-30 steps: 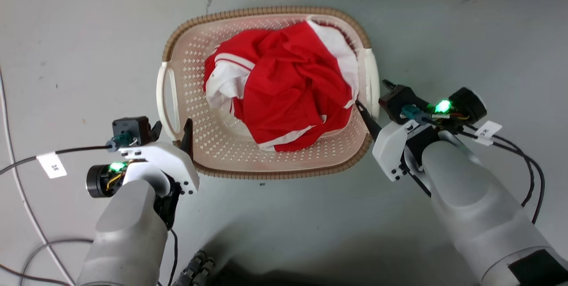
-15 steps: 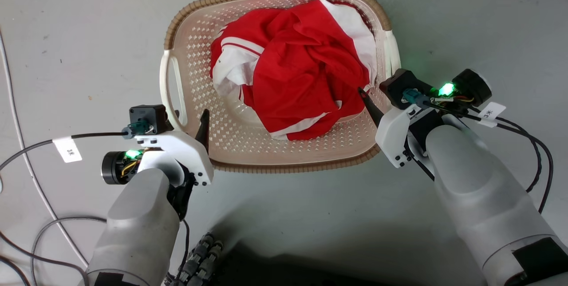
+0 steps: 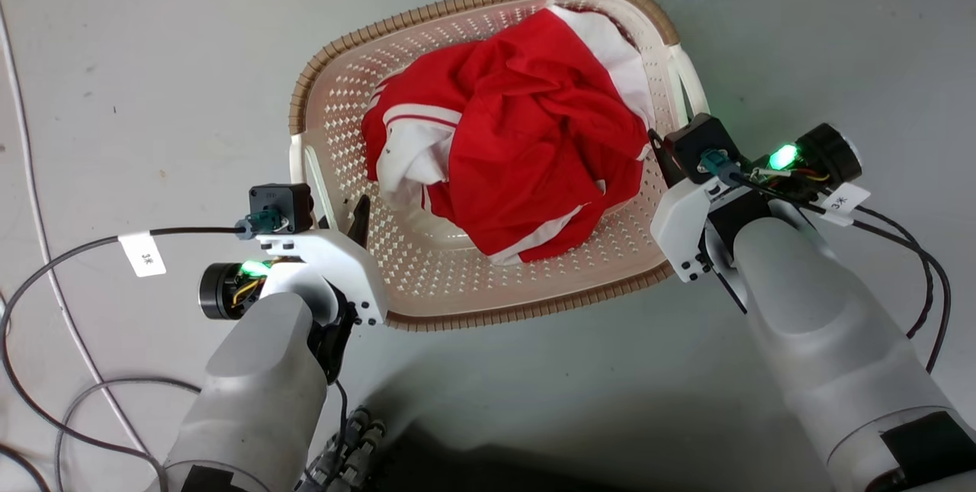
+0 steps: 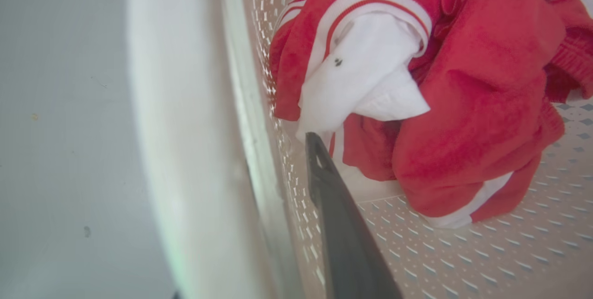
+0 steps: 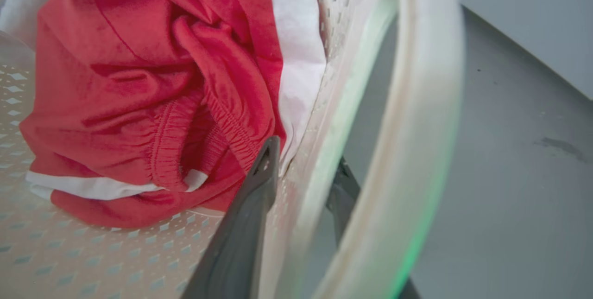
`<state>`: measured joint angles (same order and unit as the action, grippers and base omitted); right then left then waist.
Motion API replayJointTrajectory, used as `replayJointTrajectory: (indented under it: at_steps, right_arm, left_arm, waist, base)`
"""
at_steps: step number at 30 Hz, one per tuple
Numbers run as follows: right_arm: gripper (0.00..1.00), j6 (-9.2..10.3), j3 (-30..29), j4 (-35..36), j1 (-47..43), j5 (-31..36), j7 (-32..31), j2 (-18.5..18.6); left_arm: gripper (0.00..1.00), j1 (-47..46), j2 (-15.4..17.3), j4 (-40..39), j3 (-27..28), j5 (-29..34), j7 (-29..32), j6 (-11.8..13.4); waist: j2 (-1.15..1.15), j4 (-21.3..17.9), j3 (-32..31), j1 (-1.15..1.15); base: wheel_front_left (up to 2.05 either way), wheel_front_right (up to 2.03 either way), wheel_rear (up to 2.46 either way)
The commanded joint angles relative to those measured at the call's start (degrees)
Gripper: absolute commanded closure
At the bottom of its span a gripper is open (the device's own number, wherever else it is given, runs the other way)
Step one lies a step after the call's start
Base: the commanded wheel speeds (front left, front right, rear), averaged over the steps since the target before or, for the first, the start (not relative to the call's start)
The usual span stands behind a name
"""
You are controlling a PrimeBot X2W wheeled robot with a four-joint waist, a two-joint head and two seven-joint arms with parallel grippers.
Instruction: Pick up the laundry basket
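The fingers [image 5: 252, 206] of the right gripper [image 5: 302, 169] stand narrow, pinching the laundry basket [image 3: 488, 315] by its wall: one inside against the perforated side, the other outside, behind the white right handle [image 5: 417, 150]. One finger [image 4: 343, 225] of the left gripper [image 3: 343, 219] lies inside along the wall by the left handle [image 4: 176, 150]; its mate is hidden, so its grip cannot be told. The basket sits between both grippers over the grey floor [image 3: 152, 57], holding a crumpled red-and-white garment [image 3: 526, 141].
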<state>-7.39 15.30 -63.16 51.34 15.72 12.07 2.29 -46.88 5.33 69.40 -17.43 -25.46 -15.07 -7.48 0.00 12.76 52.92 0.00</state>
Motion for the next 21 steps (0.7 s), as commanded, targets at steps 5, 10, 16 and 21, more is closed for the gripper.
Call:
replayJointTrajectory:
  at_steps: [5,10,16,21]
  right_arm:
    - [1.00,-0.18,1.42,-0.63,-1.83,-0.09,0.33,1.03]
    - [1.00,-0.20,3.52,-0.74,-3.28,-2.01,-0.18,0.91]
    - [1.00,-0.24,7.21,-0.98,-5.99,-5.43,-1.88,0.79]
    - [1.00,-0.43,11.56,-0.52,-8.73,-9.77,-4.16,0.62]
  left_arm:
    - [1.00,0.64,1.26,0.54,-1.78,-1.26,-0.17,0.09]
    - [1.00,1.82,1.10,1.34,-3.80,-2.93,-0.17,0.08]
    - [1.00,3.75,1.26,2.06,-6.56,-5.36,1.02,0.08]
    - [1.00,5.99,1.37,2.31,-9.17,-7.25,2.51,0.08]
  waist:
    - [0.00,-0.23,-2.84,0.00]
    - [0.00,-1.00,-6.31,0.00]
    - [0.00,-2.68,-12.17,0.00]
    - [0.00,-4.15,-17.98,0.00]
  base:
    - [0.00,0.00,0.00]
    - [0.00,0.00,0.00]
    - [0.00,0.00,0.00]
    - [0.00,0.00,0.00]
